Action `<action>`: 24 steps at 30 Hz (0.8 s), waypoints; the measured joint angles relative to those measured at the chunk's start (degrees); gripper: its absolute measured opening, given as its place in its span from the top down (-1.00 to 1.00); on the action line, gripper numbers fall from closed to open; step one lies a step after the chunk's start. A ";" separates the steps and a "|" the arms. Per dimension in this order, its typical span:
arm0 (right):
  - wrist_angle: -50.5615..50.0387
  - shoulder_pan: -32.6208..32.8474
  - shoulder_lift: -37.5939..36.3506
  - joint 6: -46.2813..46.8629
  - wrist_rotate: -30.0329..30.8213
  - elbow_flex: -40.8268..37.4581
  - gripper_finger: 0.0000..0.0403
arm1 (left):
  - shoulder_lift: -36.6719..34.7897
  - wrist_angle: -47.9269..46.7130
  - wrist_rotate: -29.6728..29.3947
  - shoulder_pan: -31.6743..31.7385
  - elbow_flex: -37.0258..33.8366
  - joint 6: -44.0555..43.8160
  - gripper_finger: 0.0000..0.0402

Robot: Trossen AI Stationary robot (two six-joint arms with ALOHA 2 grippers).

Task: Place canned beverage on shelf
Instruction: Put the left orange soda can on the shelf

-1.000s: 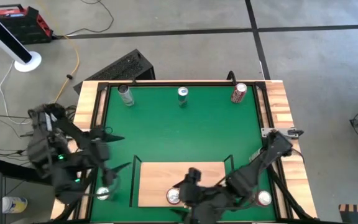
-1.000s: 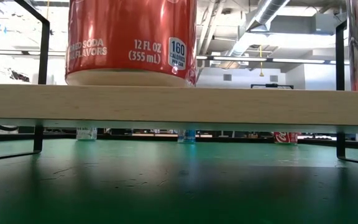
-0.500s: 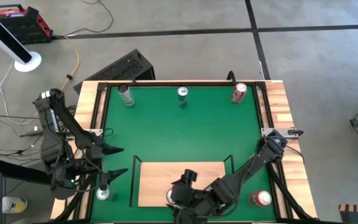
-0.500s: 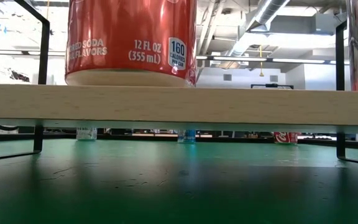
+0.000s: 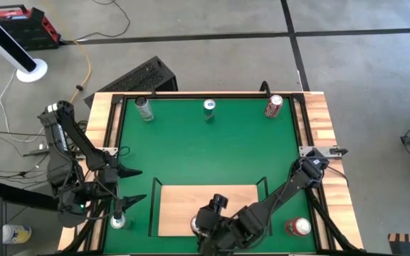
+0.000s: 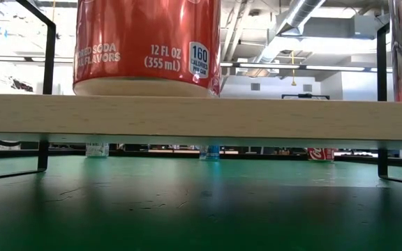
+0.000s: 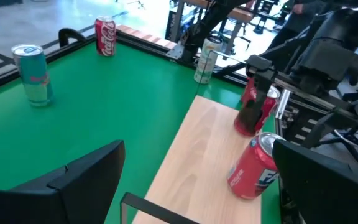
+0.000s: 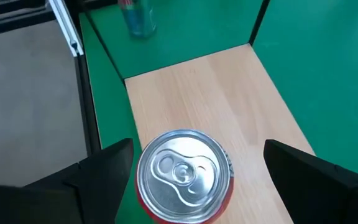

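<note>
At the near edge of the table, the right gripper [image 8: 185, 168] hangs straight above the can [image 8: 182, 177], which stands upright on the shelf [image 8: 229, 87], close to its near left corner. Its fingers [image 8: 104, 171] are spread wide, one on each side of the can, and I see no contact with it. I judge that the gripper is coming down to grasp this can, and that the jaws are kept apart so they can close around it. In the low view, the can's bottom sits flat on the board.

Just to the right of the shelf, a spare red can [image 5: 299, 226] waits on the mat [image 5: 205, 149]. On the left side, the left gripper [image 5: 135, 185] is also released and holds nothing. It points toward the shelf, with a silver can [image 5: 118, 222] on the mat near it. Probably one of these two cans is the next one to go on the shelf.

Along the far edge, well apart from both arms, stand a grey can [image 5: 144, 108], a teal can [image 5: 209, 107] and a far red can [image 5: 274, 106].

Compared with one second ago, the left arm has come down a little and is no longer blurred. The right arm has swung a little, so the spare red can is now fully uncovered. The can on the shelf has not moved.
</note>
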 joint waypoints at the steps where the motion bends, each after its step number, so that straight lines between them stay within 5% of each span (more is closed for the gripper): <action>1: 0.02 0.02 0.00 0.13 -0.05 0.00 -0.91 | 0.00 0.00 0.00 0.02 0.00 0.00 -0.96; 24: 0.04 -0.35 -0.13 0.94 0.12 -2.58 -0.91 | 0.02 -0.09 -0.37 0.02 0.00 -0.38 -0.96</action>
